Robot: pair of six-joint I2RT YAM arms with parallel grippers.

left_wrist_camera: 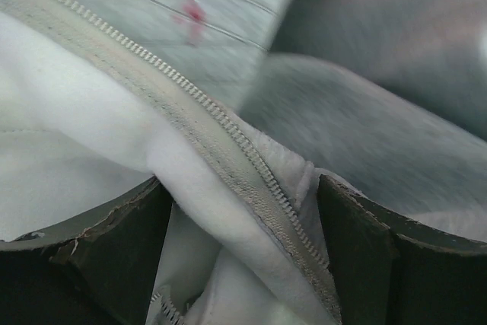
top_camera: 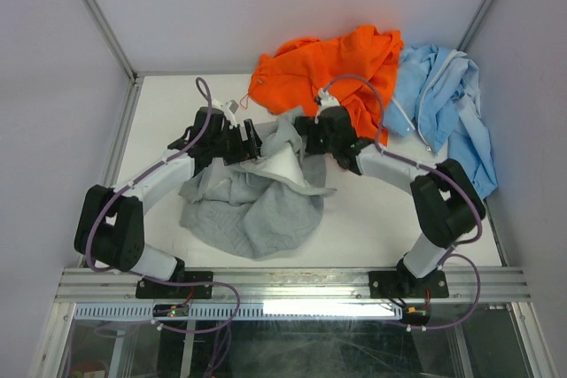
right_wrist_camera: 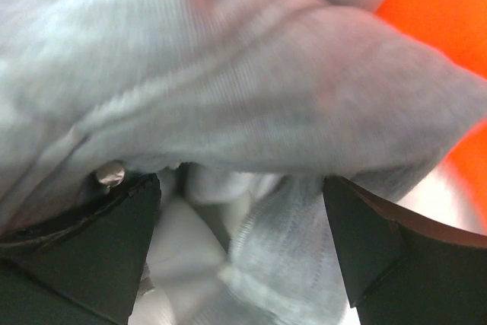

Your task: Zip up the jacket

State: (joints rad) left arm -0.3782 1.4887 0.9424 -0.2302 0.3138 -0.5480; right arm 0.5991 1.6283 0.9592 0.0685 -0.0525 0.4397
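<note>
The grey fleece jacket lies crumpled in the middle of the table, its white lining turned up near the top. My left gripper is mostly open at its upper edge from the left. In the left wrist view the pale zipper tape and white fleece run between the two fingers of that gripper. My right gripper is open at the same upper edge from the right. In the right wrist view bunched grey cloth fills the gap of that gripper. The zipper slider is not visible.
A bright orange garment lies at the back, just behind both grippers, and shows in the right wrist view. A light blue jacket lies at the back right. Enclosure walls stand left, right and behind.
</note>
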